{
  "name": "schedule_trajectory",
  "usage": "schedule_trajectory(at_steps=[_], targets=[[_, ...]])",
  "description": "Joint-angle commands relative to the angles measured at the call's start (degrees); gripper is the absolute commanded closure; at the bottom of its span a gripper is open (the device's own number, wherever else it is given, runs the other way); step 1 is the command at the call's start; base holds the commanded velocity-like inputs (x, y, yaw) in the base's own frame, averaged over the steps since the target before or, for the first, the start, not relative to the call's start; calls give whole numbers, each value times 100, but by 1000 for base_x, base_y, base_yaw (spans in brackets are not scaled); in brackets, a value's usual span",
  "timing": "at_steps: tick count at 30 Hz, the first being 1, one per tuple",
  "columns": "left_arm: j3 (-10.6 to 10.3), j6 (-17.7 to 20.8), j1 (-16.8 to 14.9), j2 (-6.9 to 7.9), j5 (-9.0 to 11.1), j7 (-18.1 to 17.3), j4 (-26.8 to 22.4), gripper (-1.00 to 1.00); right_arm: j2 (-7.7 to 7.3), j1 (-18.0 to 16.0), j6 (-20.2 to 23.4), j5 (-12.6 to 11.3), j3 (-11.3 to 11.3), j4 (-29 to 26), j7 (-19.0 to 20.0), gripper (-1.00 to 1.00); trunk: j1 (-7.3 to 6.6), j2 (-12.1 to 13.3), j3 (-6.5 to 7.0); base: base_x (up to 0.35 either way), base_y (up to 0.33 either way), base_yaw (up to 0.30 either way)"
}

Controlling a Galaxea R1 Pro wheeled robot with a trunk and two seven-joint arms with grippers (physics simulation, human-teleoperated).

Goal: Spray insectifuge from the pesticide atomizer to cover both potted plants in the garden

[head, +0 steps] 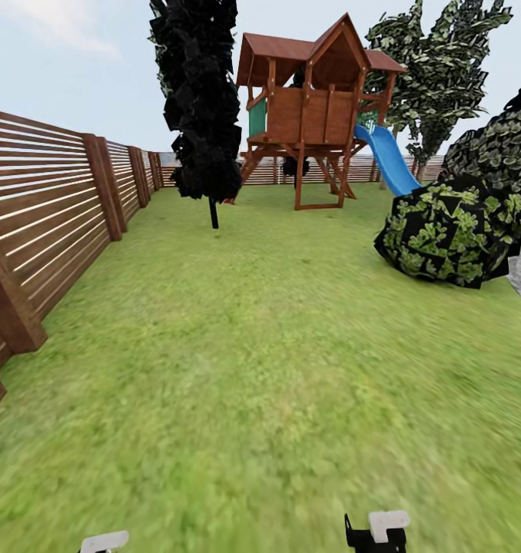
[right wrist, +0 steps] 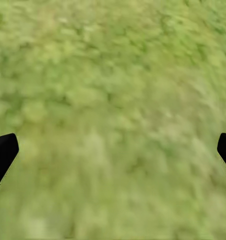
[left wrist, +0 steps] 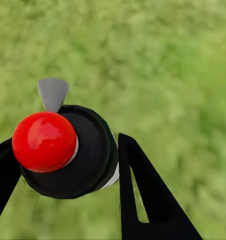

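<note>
Over the lawn (head: 276, 369), left gripper (left wrist: 68, 165) clamps the pesticide atomizer (left wrist: 68, 152); right gripper (right wrist: 113, 150) gapes empty; spraying remains.

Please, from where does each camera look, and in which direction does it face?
Head view: on the robot's head, facing forward and down over the lawn to the fence, playhouse and bush; left arm and right arm peek in at the bottom.
Left wrist view: on the left arm, facing down at the lawn; the left gripper clamps the atomizer.
Right wrist view: on the right arm, facing down at the lawn; the right gripper is open.
Shared: all see the lawn.
</note>
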Motion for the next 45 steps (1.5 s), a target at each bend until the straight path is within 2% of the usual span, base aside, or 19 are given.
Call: schedule_trajectory(at_steps=[1, 45], targets=[[38, -21, -3, 0, -60, 14, 12, 100, 0, 0, -7, 61, -1, 7, -49, -100, 2, -2, -5, 337, 0, 0], [38, -25, -4, -5, -65, 14, 15, 100, 0, 1, -7, 61, -2, 7, -49, -100, 2, -2, -5, 337, 0, 0]])
